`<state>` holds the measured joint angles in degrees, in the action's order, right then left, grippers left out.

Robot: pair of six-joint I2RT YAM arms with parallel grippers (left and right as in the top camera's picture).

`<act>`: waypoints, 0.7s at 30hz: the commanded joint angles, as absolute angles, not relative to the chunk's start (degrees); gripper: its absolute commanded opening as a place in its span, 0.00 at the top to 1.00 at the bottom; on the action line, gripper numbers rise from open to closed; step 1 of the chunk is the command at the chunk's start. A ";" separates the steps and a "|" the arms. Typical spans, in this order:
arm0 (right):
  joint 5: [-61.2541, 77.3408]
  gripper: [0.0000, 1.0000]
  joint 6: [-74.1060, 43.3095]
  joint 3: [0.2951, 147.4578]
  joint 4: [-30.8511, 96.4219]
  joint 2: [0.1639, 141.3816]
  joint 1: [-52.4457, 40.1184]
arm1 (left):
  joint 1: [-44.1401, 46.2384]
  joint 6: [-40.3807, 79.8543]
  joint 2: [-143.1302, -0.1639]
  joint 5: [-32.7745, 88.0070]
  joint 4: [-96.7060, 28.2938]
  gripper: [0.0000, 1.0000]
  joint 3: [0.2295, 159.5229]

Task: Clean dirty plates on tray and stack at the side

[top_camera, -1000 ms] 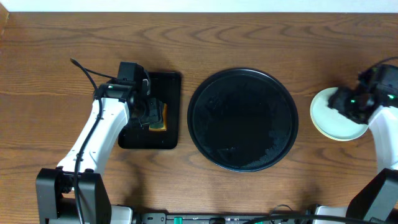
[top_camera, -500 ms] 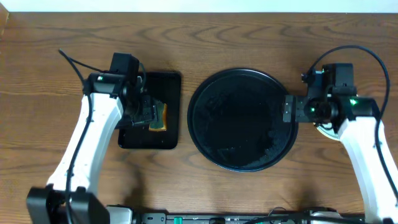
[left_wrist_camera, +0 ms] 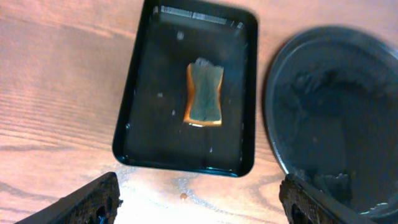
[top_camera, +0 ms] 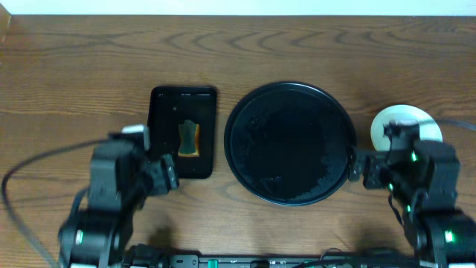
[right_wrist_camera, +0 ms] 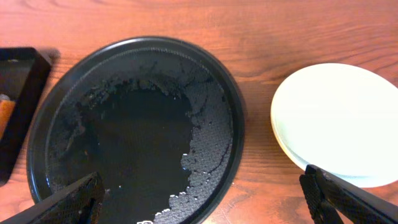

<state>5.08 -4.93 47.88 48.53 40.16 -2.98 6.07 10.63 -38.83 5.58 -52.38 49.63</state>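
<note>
The large round black tray [top_camera: 290, 141] holds no plates and looks wet; it also shows in the right wrist view [right_wrist_camera: 134, 124] and the left wrist view [left_wrist_camera: 336, 118]. The plates [top_camera: 401, 123] sit stacked on the bare wood right of the tray, partly hidden by my right arm; in the right wrist view the stack [right_wrist_camera: 339, 121] shows a pale top plate and a yellowish rim below. My left gripper [left_wrist_camera: 199, 202] is open and empty, above the wood near the rectangular tray. My right gripper [right_wrist_camera: 205, 199] is open and empty over the round tray's right rim.
A small rectangular black tray [top_camera: 184, 132] left of the round tray holds an orange and dark green sponge [top_camera: 190, 138], also seen in the left wrist view [left_wrist_camera: 204, 92]. A small orange speck [left_wrist_camera: 183, 195] lies on the wood in front of it.
Both arms have pulled back toward the table's near edge. The left gripper has left the sponge lying in the rectangular tray. The right arm has moved off the plate stack.
</note>
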 commanded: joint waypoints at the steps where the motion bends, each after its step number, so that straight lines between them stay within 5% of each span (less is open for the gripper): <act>1: 4.54 0.01 -5.72 46.11 50.39 35.35 -3.31 | 5.82 10.37 -32.32 5.10 -52.47 0.16 47.68; 20: 4.51 0.01 -5.72 46.11 66.19 32.16 -3.31 | 5.80 10.37 -24.97 5.10 -53.91 0.14 47.68; 21: 4.54 0.01 -5.72 46.11 66.17 32.16 -3.31 | 5.82 10.37 -24.97 5.10 -53.91 0.06 47.68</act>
